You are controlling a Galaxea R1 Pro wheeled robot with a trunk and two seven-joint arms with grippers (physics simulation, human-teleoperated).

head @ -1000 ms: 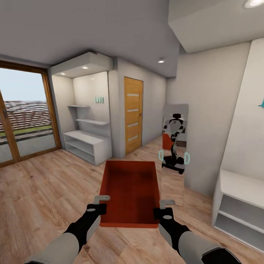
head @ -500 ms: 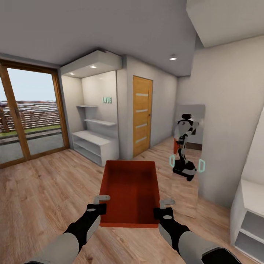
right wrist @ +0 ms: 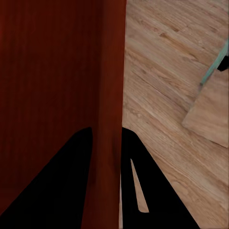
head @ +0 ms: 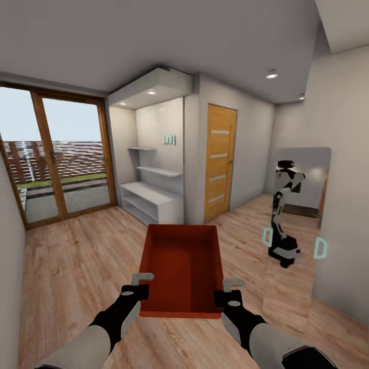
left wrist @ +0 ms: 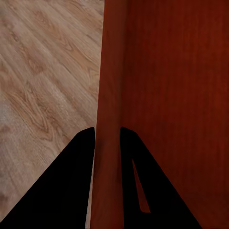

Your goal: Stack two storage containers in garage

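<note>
I hold one orange-red storage container (head: pixel 182 266) level in front of me, above the light wood plank floor of the living room. My left gripper (head: pixel 141 281) is shut on its left wall (left wrist: pixel 110 119), one finger on each side. On the opposite wall (right wrist: pixel 110 95) my right gripper (head: pixel 231 285) is shut the same way. The box is open-topped and looks empty.
An orange-brown wooden door (head: pixel 220 161) stands closed ahead. White shelves (head: pixel 151 197) fill an alcove to its left, and glass doors (head: pixel 56 159) lie further left. A tall mirror (head: pixel 294 230) at the right reflects the robot. Open plank floor (head: pixel 77 256) stretches ahead and left.
The whole view has swung to the left: door, shelves and mirror have slid rightward in the picture. The container and both grippers keep the same place in front of me.
</note>
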